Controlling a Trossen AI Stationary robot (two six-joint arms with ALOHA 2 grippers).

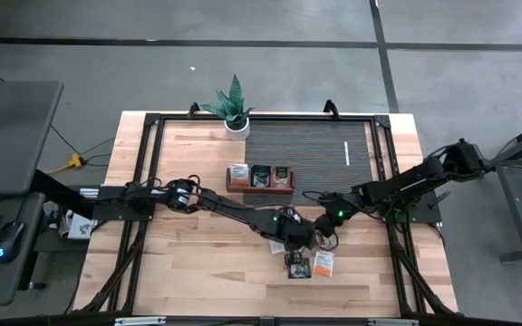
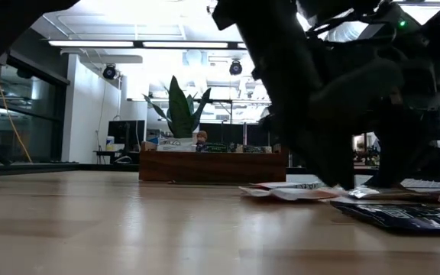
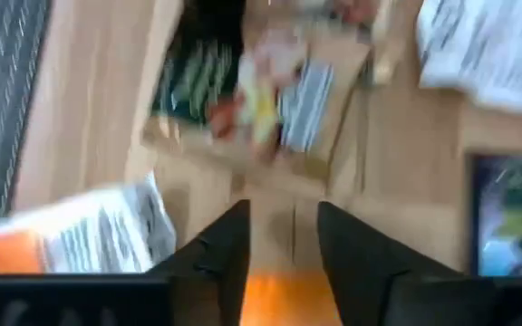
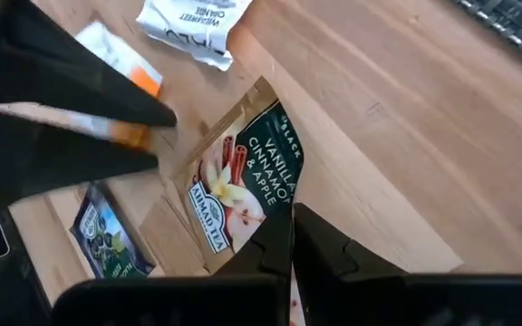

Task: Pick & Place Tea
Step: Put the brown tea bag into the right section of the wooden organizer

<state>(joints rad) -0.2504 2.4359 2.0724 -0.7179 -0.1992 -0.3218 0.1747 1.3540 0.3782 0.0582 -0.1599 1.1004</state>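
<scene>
Tea sachets, small flat squares, lie loosely clustered on the bare wood at the near middle of the table; a dark sachet [image 1: 297,264] and a white-and-orange sachet [image 1: 323,263] lie flat side by side at the near edge of the cluster; a green-and-brown sachet [image 4: 243,186] labelled vanilla, cinnamon and apple is tilted, one corner raised; a crumpled white sachet [image 4: 193,25] lies near it; further sachets [image 1: 259,175] stand upright, farther back.
</scene>
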